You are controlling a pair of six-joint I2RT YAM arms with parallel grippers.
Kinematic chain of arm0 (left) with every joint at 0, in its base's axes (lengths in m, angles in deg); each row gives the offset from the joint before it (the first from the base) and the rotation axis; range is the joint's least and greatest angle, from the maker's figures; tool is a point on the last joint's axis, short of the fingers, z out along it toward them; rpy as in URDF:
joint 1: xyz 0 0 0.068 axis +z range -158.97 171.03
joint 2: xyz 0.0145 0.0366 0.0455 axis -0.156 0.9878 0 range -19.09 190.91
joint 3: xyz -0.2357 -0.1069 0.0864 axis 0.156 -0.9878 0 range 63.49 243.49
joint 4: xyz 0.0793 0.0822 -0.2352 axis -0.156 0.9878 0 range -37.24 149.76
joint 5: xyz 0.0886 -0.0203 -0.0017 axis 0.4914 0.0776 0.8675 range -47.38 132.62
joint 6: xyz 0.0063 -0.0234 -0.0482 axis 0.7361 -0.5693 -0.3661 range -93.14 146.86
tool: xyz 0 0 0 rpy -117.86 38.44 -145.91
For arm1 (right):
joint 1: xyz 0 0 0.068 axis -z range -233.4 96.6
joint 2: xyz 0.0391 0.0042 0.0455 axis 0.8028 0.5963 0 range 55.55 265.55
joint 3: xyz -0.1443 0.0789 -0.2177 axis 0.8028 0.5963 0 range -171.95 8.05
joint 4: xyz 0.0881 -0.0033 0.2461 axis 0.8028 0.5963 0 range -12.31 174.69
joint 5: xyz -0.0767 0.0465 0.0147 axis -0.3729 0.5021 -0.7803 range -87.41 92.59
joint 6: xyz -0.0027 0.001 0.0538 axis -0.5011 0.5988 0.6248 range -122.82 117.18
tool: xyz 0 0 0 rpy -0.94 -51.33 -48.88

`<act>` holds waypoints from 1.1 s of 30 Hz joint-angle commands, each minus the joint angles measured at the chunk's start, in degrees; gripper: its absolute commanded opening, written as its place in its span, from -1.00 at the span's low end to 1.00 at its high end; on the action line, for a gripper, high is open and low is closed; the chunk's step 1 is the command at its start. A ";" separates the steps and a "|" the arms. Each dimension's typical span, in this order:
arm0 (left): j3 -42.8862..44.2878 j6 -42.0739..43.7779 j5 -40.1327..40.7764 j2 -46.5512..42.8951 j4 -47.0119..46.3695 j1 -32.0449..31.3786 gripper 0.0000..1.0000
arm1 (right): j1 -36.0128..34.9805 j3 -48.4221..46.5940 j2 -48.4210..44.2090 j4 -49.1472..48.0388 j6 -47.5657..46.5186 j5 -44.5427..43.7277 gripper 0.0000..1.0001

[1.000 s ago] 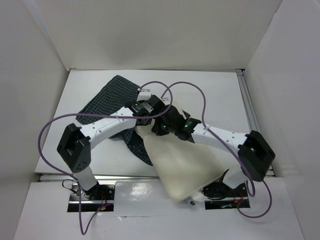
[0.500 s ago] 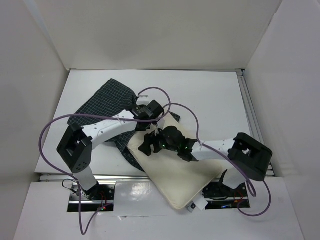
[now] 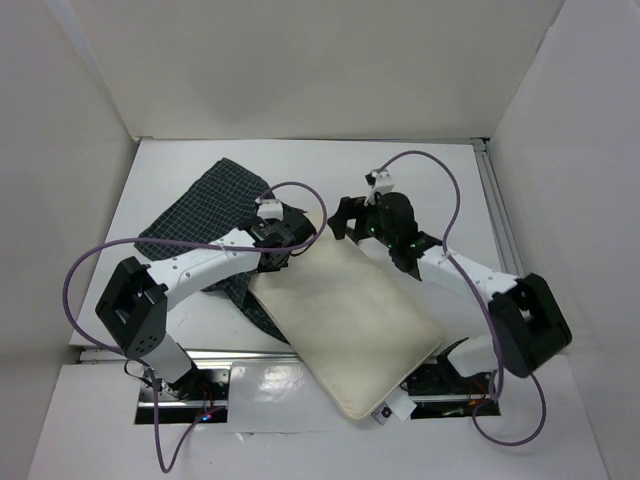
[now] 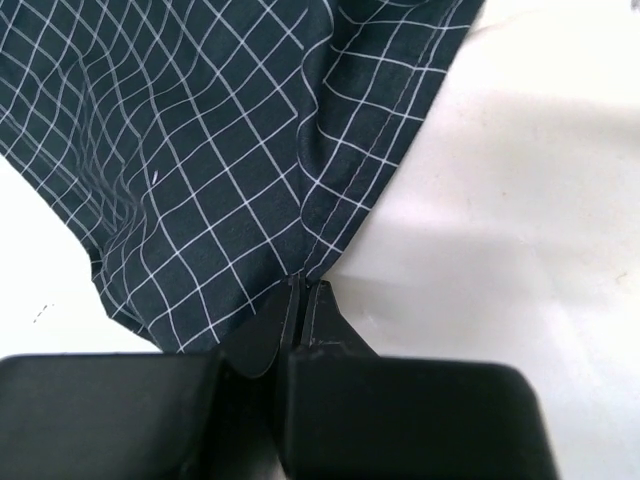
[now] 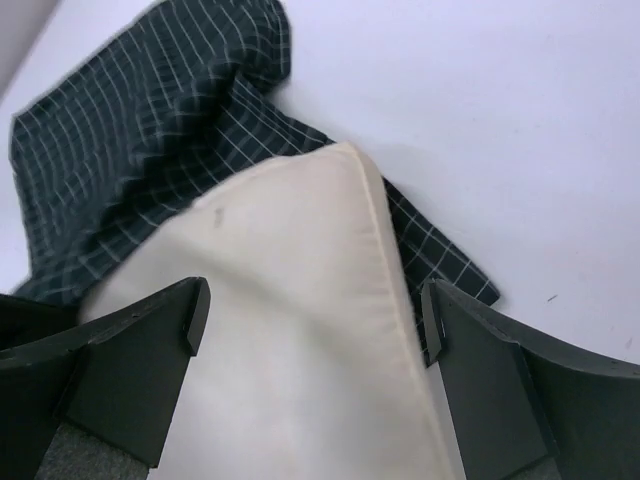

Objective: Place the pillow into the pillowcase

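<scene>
The left gripper (image 4: pixel 303 288) is shown clamped on the pillowcase (image 4: pixel 200 150) only in its wrist view; the right gripper (image 5: pixel 313 312) is held apart above the pillow (image 5: pixel 280 250).

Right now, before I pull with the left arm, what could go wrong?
The left gripper pinches only the hem of the limp dark navy checked pillowcase with its tips; a pull might slip it free.
The plump cream fabric pillow lies on part of that cloth, its near corner past the edge of the white table, so pulling may drag it off.
The right gripper hangs open above the pillow, restraining nothing.
</scene>
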 commanded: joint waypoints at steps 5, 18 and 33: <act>2.07 -1.70 2.31 -1.00 3.54 -0.27 -1.00 | 7.51 -9.22 17.82 -7.22 -9.26 23.02 0.97; 4.27 -2.85 4.06 0.76 4.07 -0.27 -1.00 | 7.86 -8.88 23.21 -15.56 -9.54 50.11 -1.00; 8.40 -7.32 6.97 -2.75 9.78 -0.88 -1.00 | -8.57 -0.96 16.51 -11.45 -12.34 33.27 -1.00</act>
